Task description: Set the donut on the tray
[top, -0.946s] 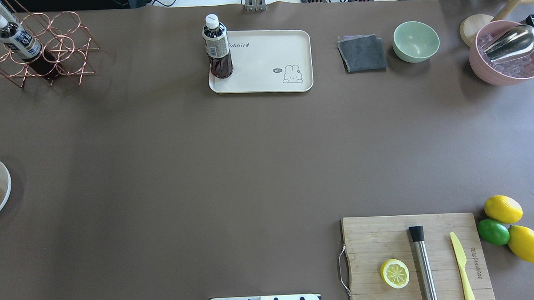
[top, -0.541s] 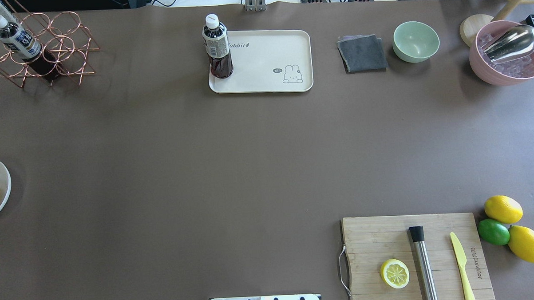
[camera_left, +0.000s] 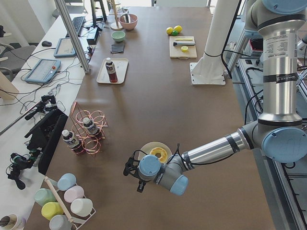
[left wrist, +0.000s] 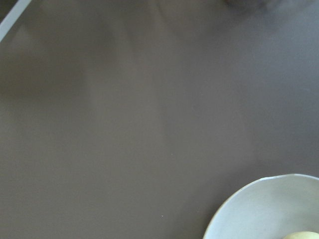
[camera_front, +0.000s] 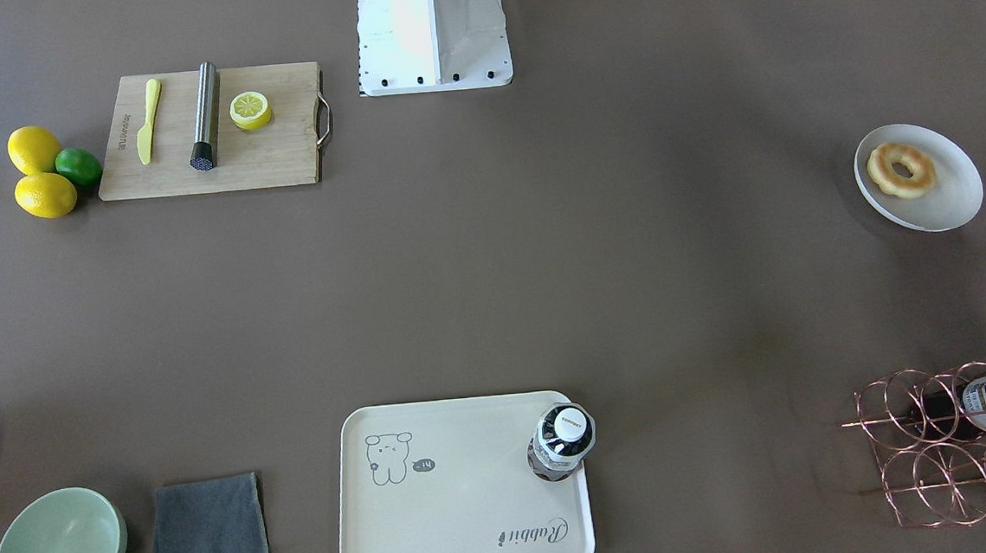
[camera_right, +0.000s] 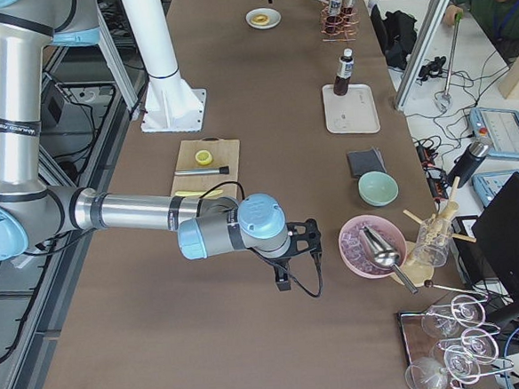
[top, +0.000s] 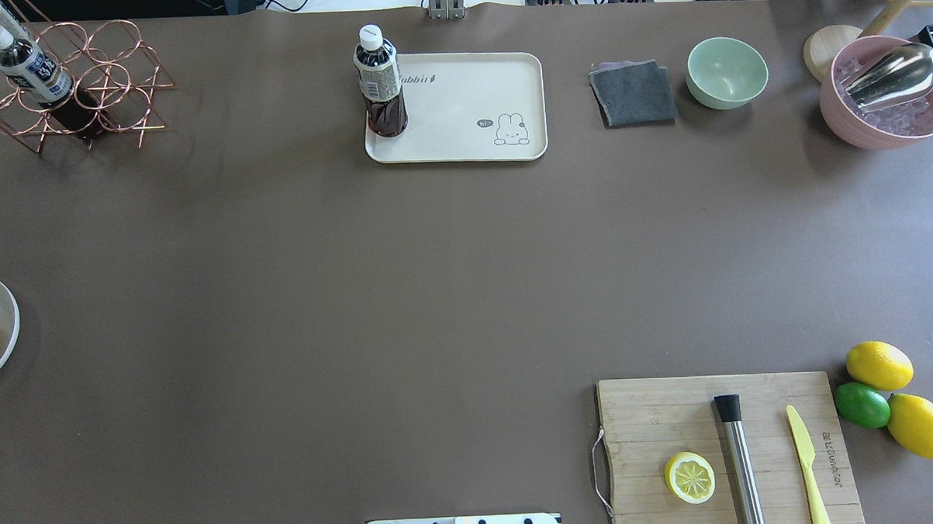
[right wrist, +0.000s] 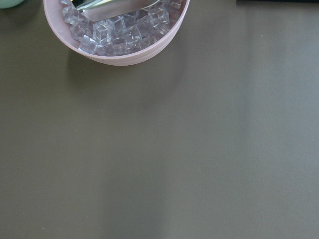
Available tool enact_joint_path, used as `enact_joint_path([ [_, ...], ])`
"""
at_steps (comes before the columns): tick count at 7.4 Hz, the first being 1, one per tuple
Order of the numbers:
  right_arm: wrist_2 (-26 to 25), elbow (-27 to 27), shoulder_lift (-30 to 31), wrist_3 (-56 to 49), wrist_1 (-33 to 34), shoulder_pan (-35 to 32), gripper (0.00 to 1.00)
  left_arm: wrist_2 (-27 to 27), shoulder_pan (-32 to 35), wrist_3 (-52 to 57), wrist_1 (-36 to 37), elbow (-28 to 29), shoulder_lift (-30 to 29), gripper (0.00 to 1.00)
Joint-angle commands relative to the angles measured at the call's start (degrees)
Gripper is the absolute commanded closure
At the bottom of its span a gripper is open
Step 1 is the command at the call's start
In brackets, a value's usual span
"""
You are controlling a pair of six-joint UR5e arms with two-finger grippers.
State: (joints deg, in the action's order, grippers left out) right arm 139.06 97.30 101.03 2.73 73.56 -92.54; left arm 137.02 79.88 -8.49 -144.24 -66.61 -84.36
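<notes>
Our left end effector (camera_left: 129,168) hangs over the table (top: 359,297) just beside the plate (camera_front: 948,203), on the side toward the table's end. Its jaws are parted wide, and we see nothing in its grasp. The donut (camera_front: 901,170) lies flat on the plate, a little off centre, apart from the end effector. The tray (camera_front: 467,521) sits well apart from it, at the table's edge across from the robot's base. A bottle (camera_front: 561,443) stands upright in one corner of the tray, and the rest of its surface is bare. Our right end effector (camera_right: 309,242) hangs over the table at the other end, just beside the pink bowl (camera_right: 373,246) of ice with a metal scoop (camera_right: 381,246) in it. Here too the jaws are parted wide.
</notes>
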Motion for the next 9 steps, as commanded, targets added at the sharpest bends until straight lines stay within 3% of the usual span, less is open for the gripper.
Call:
enact_joint_path([
  [1,-1.0,-0.2,0.0,2.7,-1.9,1.3,0.01,5.3,-0.9,-0.7,-2.2,2.8,0.5,0.09],
  [3,-1.1,-0.2,0.0,2.7,-2.1,1.4,0.01,7.8,-0.9,-1.9,-2.2,3.6,0.5,0.13],
  [4,-1.1,-0.2,0.0,2.7,-2.3,1.4,0.01,9.0,-0.9,-3.1,-2.2,4.1,0.5,0.23],
  [5,-1.1,-0.2,0.0,2.6,-2.3,1.4,0.01,9.1,-0.9,-3.1,-2.2,4.6,0.5,0.26],
  [9,-1.1,-0.4,0.0,2.6,-2.3,1.5,0.01,10.2,-1.6,-3.3,-2.4,4.6,0.4,0.31],
])
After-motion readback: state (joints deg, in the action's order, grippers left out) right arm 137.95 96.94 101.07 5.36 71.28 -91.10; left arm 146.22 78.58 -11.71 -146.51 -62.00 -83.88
